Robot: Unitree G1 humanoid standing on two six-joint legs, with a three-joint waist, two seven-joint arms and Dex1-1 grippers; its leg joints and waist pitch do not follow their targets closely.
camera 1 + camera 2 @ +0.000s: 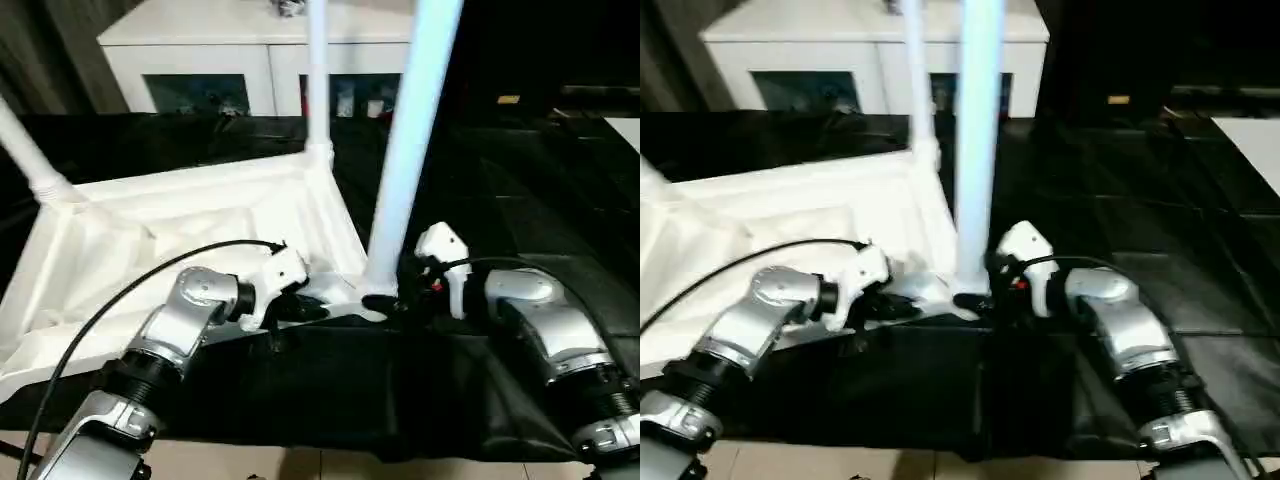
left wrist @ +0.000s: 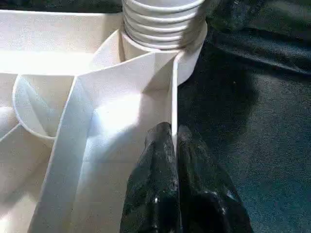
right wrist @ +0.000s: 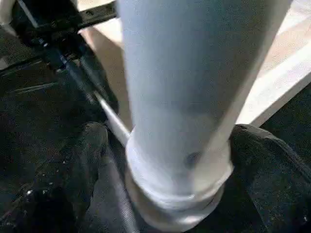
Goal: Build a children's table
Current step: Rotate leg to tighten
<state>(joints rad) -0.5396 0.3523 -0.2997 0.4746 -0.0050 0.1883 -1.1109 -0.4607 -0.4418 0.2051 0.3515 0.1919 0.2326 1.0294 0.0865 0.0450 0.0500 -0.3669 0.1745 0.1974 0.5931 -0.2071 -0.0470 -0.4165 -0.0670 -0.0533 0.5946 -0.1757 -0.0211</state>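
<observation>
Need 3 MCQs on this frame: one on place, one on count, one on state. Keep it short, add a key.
1. Where is the left claw?
A. on the rim of the upturned table top, beside the near corner socket
B. on the white cabinet
C. around the far leg

2. How many legs stand in sockets of the table top?
A. one
B. three
C. five

3. What is the right claw doing?
A. hanging open above the floor
B. open around the base of the near leg
C. holding a flat board

Key:
1 A: the left wrist view shows its fingers pinching the thin rim wall next to the socket.
2 B: the head views show the near leg, a far leg and a left leg, each rising from a corner.
3 B: the right wrist view shows a black finger on each side of the tube's base.
</observation>
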